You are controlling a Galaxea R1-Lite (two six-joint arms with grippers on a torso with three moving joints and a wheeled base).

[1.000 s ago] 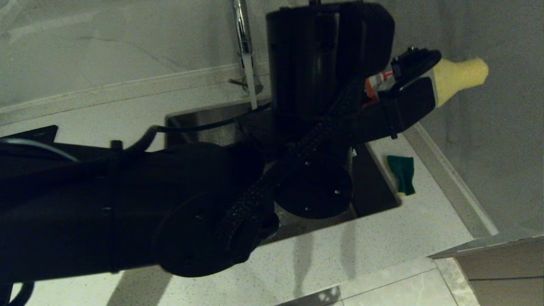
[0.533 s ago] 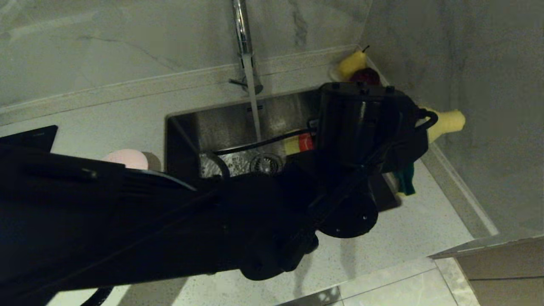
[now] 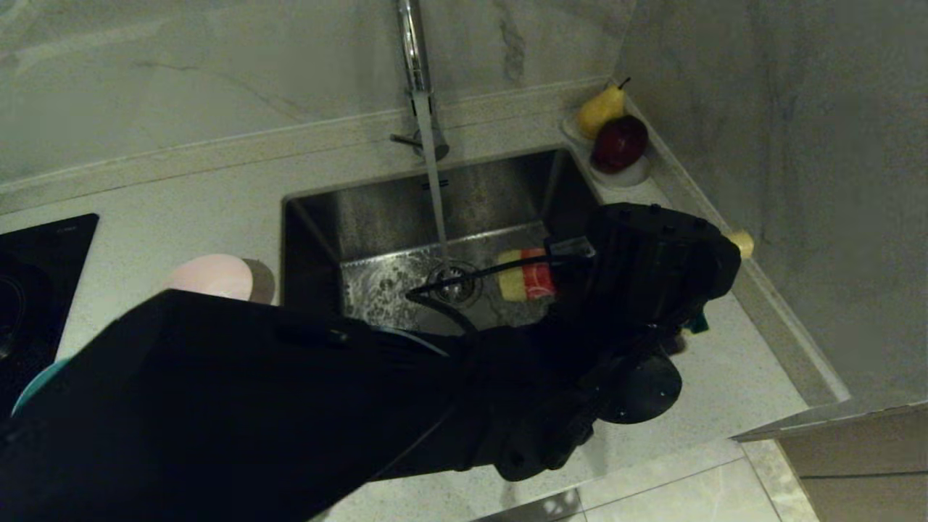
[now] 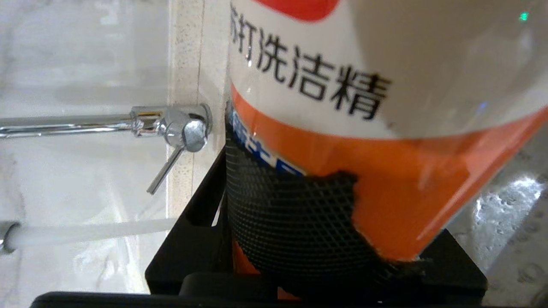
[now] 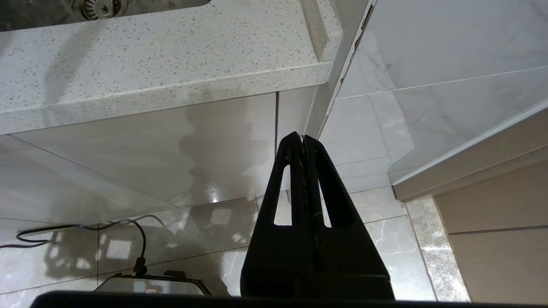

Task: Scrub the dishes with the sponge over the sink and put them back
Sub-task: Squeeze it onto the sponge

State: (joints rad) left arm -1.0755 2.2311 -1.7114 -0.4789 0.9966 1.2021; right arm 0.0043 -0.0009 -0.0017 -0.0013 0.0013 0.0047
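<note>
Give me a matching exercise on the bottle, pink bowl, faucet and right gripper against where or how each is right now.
Column A
1. detergent bottle
2. pink bowl
3. faucet
4. right gripper

Column B
a. shut, out past the countertop's front edge
b. running water into the sink
c. on the countertop, left of the sink
d. held by the left gripper

Pairs: 1-d, 2-c, 3-b, 4-a

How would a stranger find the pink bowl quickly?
Start at the square steel sink under the running chrome faucet. On the speckled counter to its left sits the pale pink round plastic bowl, partly hidden by the black arm; nothing else there is pink.
</note>
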